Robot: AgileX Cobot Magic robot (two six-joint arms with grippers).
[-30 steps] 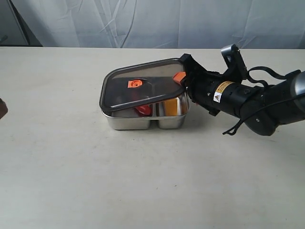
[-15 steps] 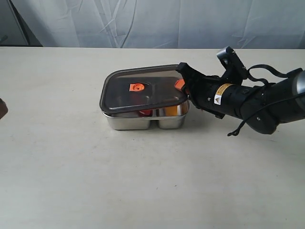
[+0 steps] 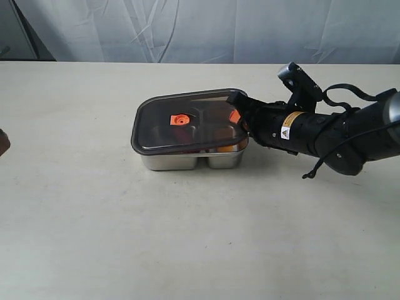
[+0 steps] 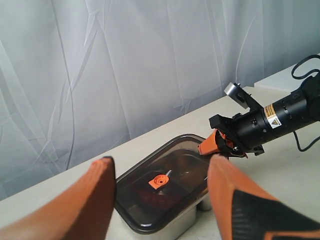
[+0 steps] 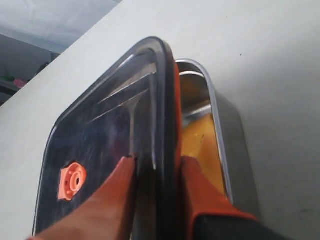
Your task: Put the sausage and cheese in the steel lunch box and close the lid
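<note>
The right gripper [image 5: 157, 160] has its orange jaws set on either side of the lid [image 5: 100, 150], at the rim of its short end; both jaws appear to lie against the rim, so the lid is taken as gripped, narrowly. That end of the lid is raised off the steel lunch box [image 3: 187, 161], while the opposite end rests on the box's rim, so the lid is tilted and not seated. The orange valve tab [image 3: 180, 119] is seen at the lid's centre. Under the lifted end the cheese [image 5: 200, 145] is visible in one compartment. The sausage [image 4: 150, 196] is made out only as a dim reddish shape through the dark lid.

The right arm [image 3: 325, 134] is stretched low and almost level from the tabletop's right edge, with black cables looped over it.

The left gripper [image 4: 161, 159] is held well apart from the box, its jaws about half open with nothing between them.

The box is placed on a pale, bare tabletop [image 3: 187, 250], nearer the far edge than the near one and about midway between left and right. A white curtain [image 3: 219, 31] is hung behind the far edge.
</note>
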